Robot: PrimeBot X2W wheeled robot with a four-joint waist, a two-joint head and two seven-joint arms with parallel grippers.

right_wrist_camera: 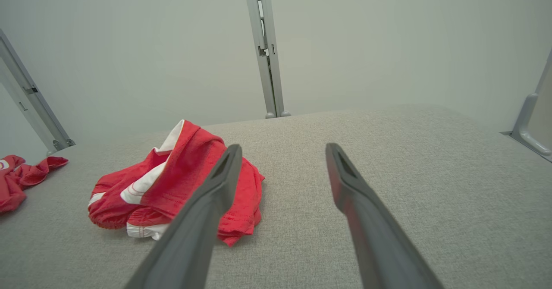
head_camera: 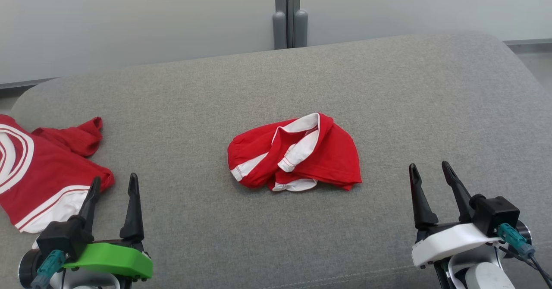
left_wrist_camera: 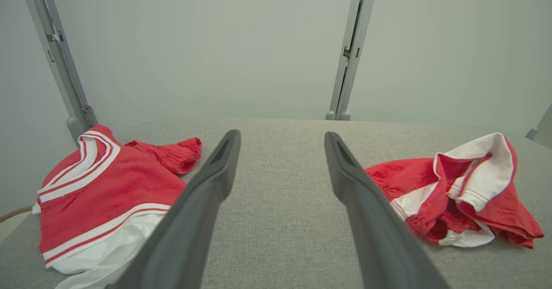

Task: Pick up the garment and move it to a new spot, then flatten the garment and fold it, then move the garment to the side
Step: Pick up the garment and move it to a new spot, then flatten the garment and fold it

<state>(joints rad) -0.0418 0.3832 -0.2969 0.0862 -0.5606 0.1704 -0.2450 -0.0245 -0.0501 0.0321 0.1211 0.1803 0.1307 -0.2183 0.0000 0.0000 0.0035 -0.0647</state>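
The garment point(head_camera: 297, 155), red with white bands and bunched into a loose heap, lies near the middle of the grey padded table point(head_camera: 388, 90), well apart from both hands. It is so crumpled that its kind is hard to tell; it may be a pair of shorts. The left hand point(head_camera: 114, 177) hovers low at the near left with its two dark fingers spread wide and nothing between them. The right hand point(head_camera: 429, 165) sits at the near right, equally wide and empty. A second red garment point(head_camera: 43, 172) lies at the table's left edge, cut off by the frame in the head view, with the left hand's outer finger crossing its white hem. The left wrist view shows more of that second red garment point(left_wrist_camera: 108, 194), with striped white bands at its far and near ends and a rumpled sleeve beside it, and the garment point(left_wrist_camera: 453, 194) lies off to the right of the left hand point(left_wrist_camera: 281, 134). In the right wrist view the garment point(right_wrist_camera: 181, 181) lies to the left, partly behind one finger of the right hand point(right_wrist_camera: 282, 147), and a corner of the second red garment point(right_wrist_camera: 17, 177) is at the far left. Grey posts point(head_camera: 290, 17) stand against the pale wall behind the table.
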